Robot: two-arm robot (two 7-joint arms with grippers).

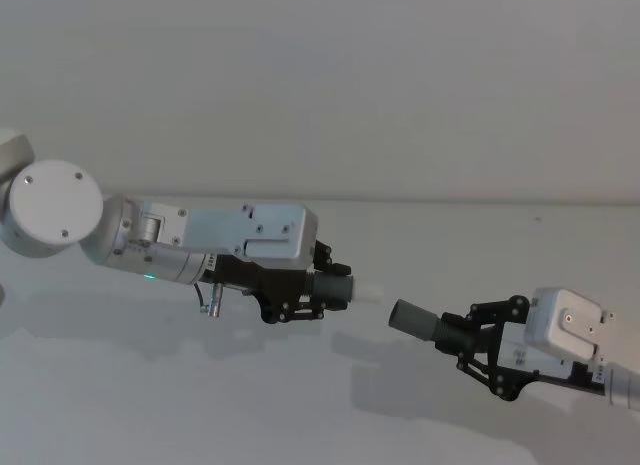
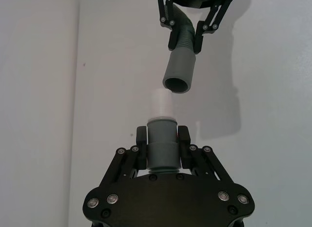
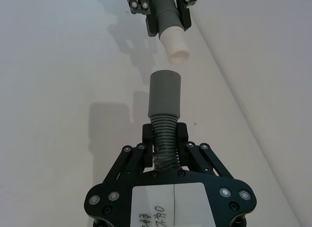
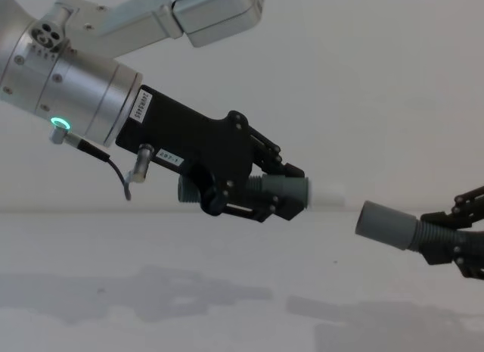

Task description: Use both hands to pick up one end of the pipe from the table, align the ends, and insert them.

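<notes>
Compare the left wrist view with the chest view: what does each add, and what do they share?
Left wrist view: looks along the white spigot into the open mouth of the grey socket, which sits slightly off the spigot's line. Chest view: side-on, the socket sits lower than the spigot, both above the table; the left wrist's green ring glows. Shared: left gripper holds the spigot end and right gripper the socket end, both shut, tips facing across a gap, not yet inserted.
</notes>
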